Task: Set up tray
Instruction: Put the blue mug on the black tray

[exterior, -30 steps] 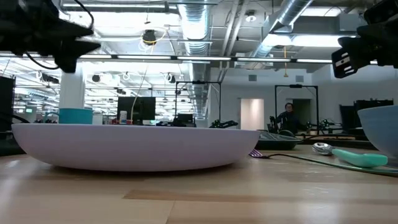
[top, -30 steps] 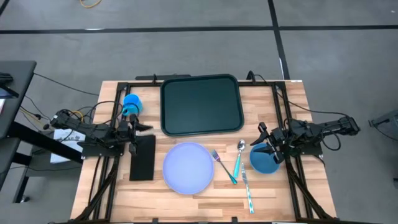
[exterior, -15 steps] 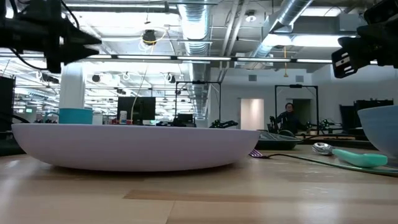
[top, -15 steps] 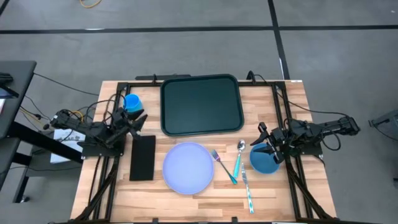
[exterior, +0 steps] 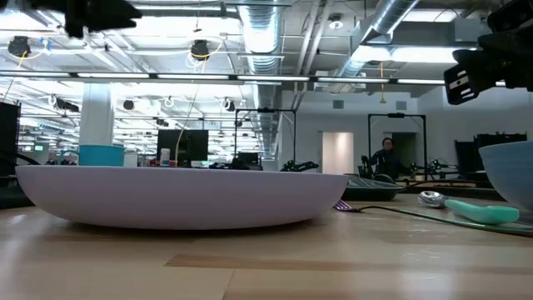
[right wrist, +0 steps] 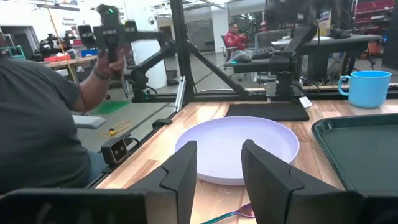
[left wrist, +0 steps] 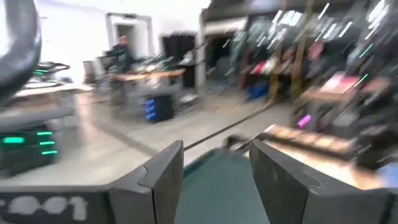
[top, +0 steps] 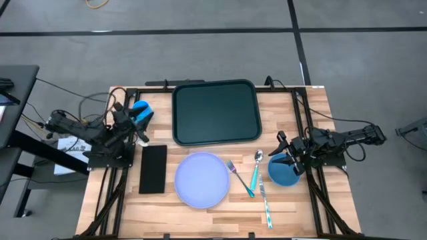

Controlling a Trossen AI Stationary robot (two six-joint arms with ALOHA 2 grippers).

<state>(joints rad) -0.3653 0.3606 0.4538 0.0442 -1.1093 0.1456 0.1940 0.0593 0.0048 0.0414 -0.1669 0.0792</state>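
Green-black tray [top: 216, 112] lies right of left end effector [top: 139, 115] (open)

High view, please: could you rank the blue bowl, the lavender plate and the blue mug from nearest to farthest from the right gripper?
1. Blue round bowl: directly beside the right gripper.
2. Round lavender plate: front centre of the table.
3. Blue mug: far left, by the left gripper.

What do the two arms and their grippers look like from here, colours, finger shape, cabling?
Both arms are dark, near-black jointed links. The left gripper and right gripper each end in two flat, angular dark-grey fingers. Thin cables loop along the left arm, some orange-yellow. White lettering shows on the left wrist housing.
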